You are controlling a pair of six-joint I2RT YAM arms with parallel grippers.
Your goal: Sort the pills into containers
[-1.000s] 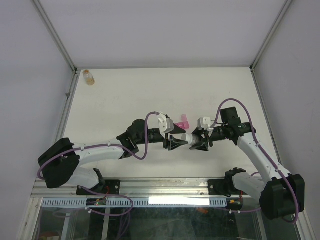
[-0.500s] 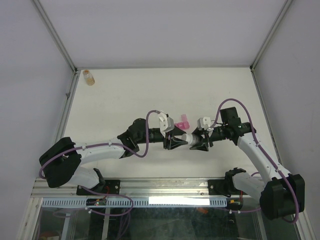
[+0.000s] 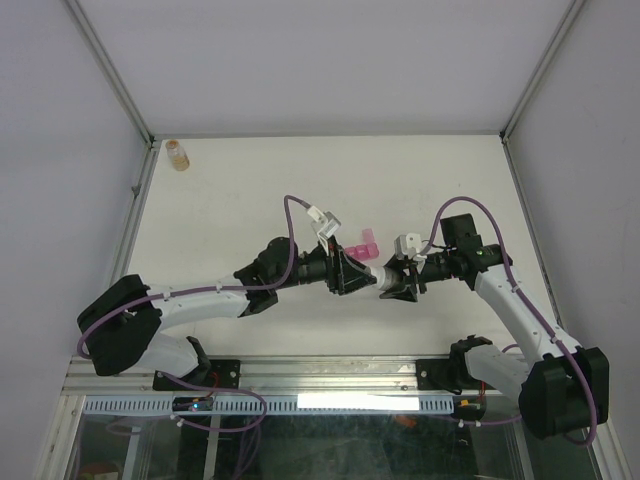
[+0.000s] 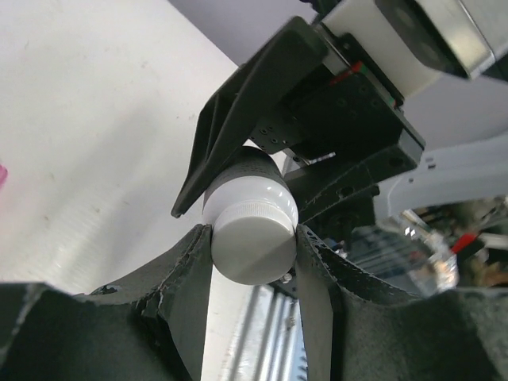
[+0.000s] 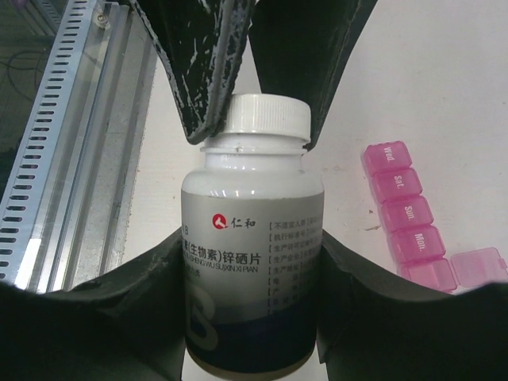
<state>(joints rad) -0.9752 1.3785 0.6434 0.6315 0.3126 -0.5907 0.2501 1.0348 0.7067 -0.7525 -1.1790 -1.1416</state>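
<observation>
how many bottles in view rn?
2. White bottle in the middle, gripped between both arms: right fingers on its body, left fingers on its cap. Amber bottle stands at the table's far left corner. Others could hide behind the arms.

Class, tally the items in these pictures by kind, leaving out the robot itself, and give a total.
Bottles: 2 (white-capped bottle, amber bottle)
Pill organisers: 1 (pink pill organiser)
Total: 3
</observation>
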